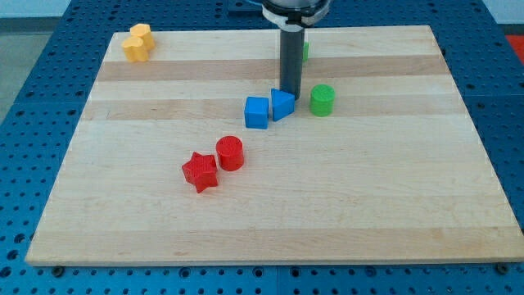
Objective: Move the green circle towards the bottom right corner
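The green circle (322, 100) is a short green cylinder standing right of the board's centre, in the upper half. My tip (291, 97) rests on the board just left of it, with a small gap between them. The tip is also right beside the blue triangular block (282, 105), at its upper right. The rod rises straight up to the arm at the view's top.
A blue cube (257, 112) sits left of the blue triangular block. A red cylinder (230, 153) and a red star (200, 172) lie lower left. A yellow block (138, 43) is at the top left corner. Another green block (304, 52) peeks from behind the rod.
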Robot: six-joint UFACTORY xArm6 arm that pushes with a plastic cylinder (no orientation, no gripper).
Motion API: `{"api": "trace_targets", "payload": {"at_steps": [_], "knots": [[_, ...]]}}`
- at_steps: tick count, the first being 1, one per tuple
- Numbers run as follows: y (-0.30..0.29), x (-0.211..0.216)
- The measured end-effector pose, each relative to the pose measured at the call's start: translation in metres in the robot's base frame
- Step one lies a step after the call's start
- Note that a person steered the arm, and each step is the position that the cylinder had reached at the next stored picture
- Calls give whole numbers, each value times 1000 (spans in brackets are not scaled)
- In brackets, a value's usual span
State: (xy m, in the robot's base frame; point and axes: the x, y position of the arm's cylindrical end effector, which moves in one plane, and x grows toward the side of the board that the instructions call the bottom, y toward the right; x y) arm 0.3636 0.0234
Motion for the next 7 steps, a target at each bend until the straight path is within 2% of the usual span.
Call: {"api": "trace_targets", "payload": {"at_steps": [3,5,7], "knots": [[-12,5],[33,5],[35,24]]}}
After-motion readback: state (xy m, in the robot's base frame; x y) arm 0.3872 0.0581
